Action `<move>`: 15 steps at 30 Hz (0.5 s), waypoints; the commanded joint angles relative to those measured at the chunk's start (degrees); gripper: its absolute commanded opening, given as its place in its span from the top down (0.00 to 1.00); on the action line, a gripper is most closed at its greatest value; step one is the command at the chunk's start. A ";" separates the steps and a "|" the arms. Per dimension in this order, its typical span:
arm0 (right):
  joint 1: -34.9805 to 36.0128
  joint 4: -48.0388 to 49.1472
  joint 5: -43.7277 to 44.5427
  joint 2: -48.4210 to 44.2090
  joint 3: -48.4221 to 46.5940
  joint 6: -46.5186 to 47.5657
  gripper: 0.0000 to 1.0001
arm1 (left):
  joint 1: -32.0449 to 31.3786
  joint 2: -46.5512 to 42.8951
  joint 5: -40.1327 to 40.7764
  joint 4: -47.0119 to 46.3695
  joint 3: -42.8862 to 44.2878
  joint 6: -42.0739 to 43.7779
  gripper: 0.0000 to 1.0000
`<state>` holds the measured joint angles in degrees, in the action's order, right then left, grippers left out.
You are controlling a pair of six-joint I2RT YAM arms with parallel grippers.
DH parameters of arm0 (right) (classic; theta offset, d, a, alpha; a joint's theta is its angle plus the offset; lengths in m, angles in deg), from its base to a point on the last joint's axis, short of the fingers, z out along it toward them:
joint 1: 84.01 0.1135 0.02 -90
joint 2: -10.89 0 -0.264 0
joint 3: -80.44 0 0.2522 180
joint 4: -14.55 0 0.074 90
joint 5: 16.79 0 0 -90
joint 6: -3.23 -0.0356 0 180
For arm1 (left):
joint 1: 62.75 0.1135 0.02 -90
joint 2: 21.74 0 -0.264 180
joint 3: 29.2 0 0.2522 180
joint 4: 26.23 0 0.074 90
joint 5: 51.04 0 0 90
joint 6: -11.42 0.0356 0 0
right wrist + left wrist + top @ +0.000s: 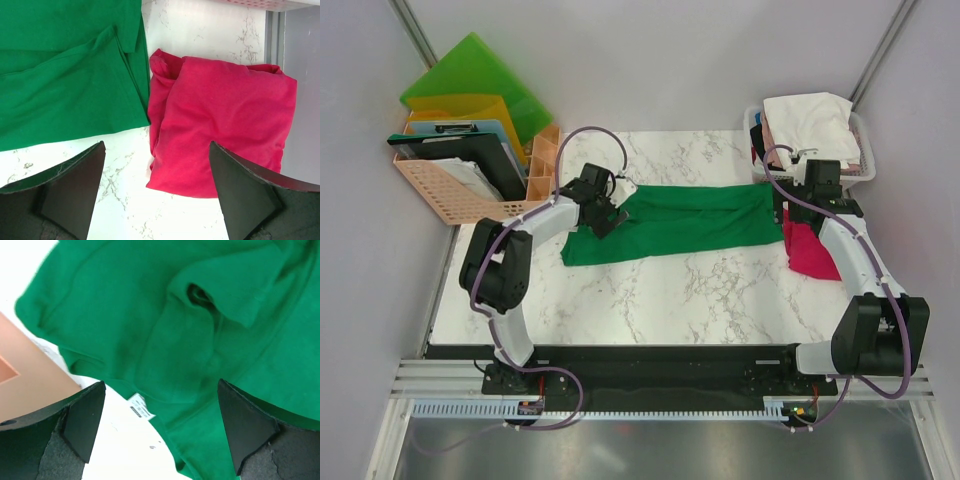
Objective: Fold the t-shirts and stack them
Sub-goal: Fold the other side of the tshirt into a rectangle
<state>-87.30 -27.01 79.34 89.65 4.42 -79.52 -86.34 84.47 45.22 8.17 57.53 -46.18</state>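
A deep green t-shirt (680,222) lies folded into a long band across the middle of the marble table. In the left wrist view its crumpled collar end (190,330) and white label (140,411) show. My left gripper (610,216) (160,432) hovers open over that left end and holds nothing. A magenta-red t-shirt (808,252) (225,120) lies folded at the right, beside the green tee's right end (65,75). My right gripper (794,208) (157,197) stands open above the gap between the two, empty. White and pale pink tees (810,118) are piled in a basket.
A white basket (863,160) stands at the back right corner. A peach organiser (440,190) (25,385) with green, yellow and blue folders and a clipboard stands at the back left, close to my left arm. The table's right edge (274,50) runs just past the red tee.
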 commanded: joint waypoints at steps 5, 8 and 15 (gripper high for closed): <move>-0.23 1.42 -0.77 0.78 0.47 -0.04 0.09 | -0.05 -5.49 -4.59 2.38 -2.57 -1.38 0.01; -0.31 1.51 -0.77 1.04 0.21 -0.13 0.09 | -0.05 -4.35 -4.33 2.56 -3.01 -1.29 0.08; -0.23 1.51 -1.21 1.22 0.39 0.05 0.09 | -0.05 0.13 -4.59 2.65 -0.73 -2.08 0.48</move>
<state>-87.30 -27.01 78.86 90.57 4.42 -79.48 -86.34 82.51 41.68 10.71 54.95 -46.86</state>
